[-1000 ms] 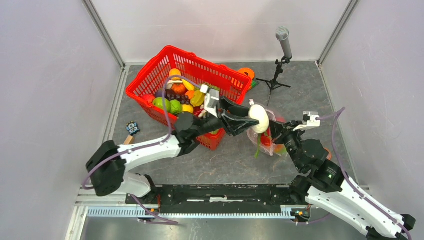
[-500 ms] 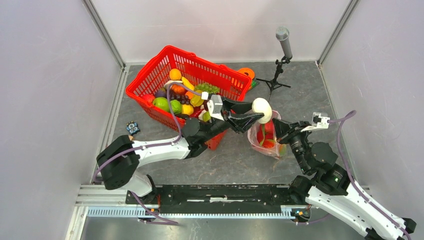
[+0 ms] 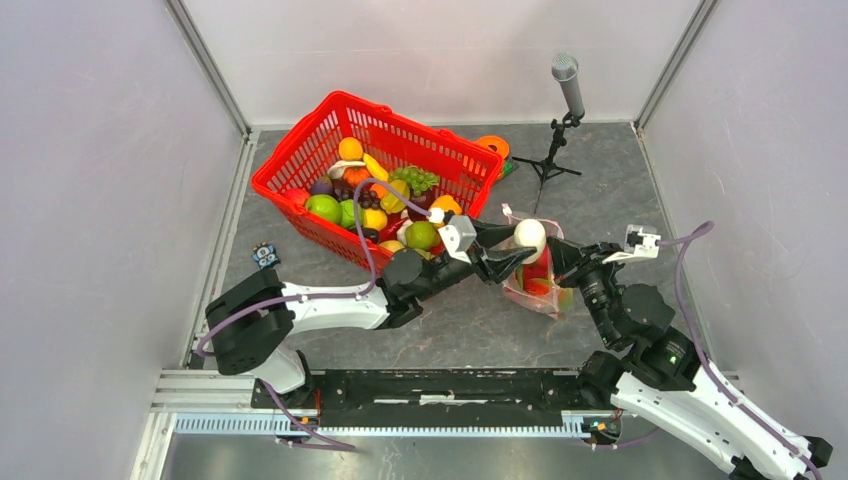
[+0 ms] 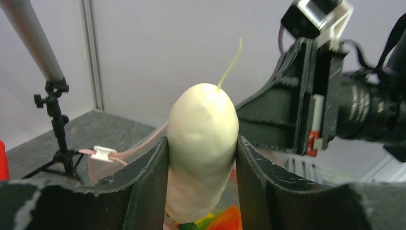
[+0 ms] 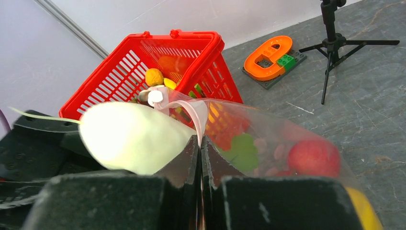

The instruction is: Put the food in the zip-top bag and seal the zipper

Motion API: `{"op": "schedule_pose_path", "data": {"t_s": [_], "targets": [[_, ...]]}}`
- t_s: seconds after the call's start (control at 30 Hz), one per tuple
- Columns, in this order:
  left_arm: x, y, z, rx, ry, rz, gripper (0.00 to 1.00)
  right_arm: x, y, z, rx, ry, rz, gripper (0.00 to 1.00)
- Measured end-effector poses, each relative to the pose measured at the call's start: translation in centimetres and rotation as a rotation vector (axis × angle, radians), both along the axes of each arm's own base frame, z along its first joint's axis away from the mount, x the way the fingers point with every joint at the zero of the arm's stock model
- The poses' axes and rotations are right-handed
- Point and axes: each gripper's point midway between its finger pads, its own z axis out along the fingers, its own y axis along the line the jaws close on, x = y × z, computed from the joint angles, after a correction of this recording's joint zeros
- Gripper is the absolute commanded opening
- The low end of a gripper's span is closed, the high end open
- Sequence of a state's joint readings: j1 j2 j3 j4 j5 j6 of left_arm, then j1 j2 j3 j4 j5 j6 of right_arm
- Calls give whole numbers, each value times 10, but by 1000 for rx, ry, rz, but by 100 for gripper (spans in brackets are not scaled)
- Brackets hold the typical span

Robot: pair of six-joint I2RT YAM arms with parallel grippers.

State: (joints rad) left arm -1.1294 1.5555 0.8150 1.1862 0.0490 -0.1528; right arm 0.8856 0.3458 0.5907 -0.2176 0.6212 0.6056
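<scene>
Left gripper (image 4: 202,158): jaws set partway apart and clamped on either side of one piece of the food, a white elongated vegetable (image 4: 202,129) with a thin pale stalk, held at the mouth of the zip-top bag (image 3: 540,285).
Right gripper (image 5: 201,163): jaws pressed together, with a fold of the bag's upper rim pinched between them and the mouth thereby held up.
Zipper (image 5: 195,112): pale-pink strip curled along the raised edge, white slider (image 5: 155,97) at one end; unsealed.
Bag contents: a red fruit (image 5: 313,155) and a green leaf (image 5: 244,151) are seen through the plastic.
Red mesh basket (image 3: 292,140): just left of the bag, with further food heaped inside.
Microphone stand (image 3: 552,150) and orange e-shaped object (image 5: 268,57): noted on the grey table (image 3: 620,190) behind.
</scene>
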Motion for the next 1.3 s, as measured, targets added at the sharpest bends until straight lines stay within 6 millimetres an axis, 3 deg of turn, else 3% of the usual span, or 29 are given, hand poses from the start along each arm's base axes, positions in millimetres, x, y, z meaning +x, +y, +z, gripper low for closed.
{"op": "schedule_pose_path", "data": {"t_s": [0.03,0.13,0.23,0.37,0.47,0.67,0.83,1.03,1.3], "targets": [[1,-2,-6,27,2,3,56,0,0,0,2,-1,1,7],[2,-6,-22,96,13,4,87,0,1,2,7,-4,5,7],[2,-8,-32,139,20,1,99,-1,3,2,9,-4,14,7],[0,-8,-29,199,32,-4,100,-2,2,3,14,-7,13,7],[-4,-3,-6,214,15,-10,100,-2,0,4,19,-12,7,7],[-9,25,41,175,-19,33,100,-2,-2,5,21,-14,-1,6],[3,50,47,217,-23,132,100,-1,7,2,-22,-6,32,6],[44,84,21,340,50,271,100,2,16,-5,-56,16,57,7],[118,165,2,427,273,541,100,1,11,-1,-43,2,46,7]]}}
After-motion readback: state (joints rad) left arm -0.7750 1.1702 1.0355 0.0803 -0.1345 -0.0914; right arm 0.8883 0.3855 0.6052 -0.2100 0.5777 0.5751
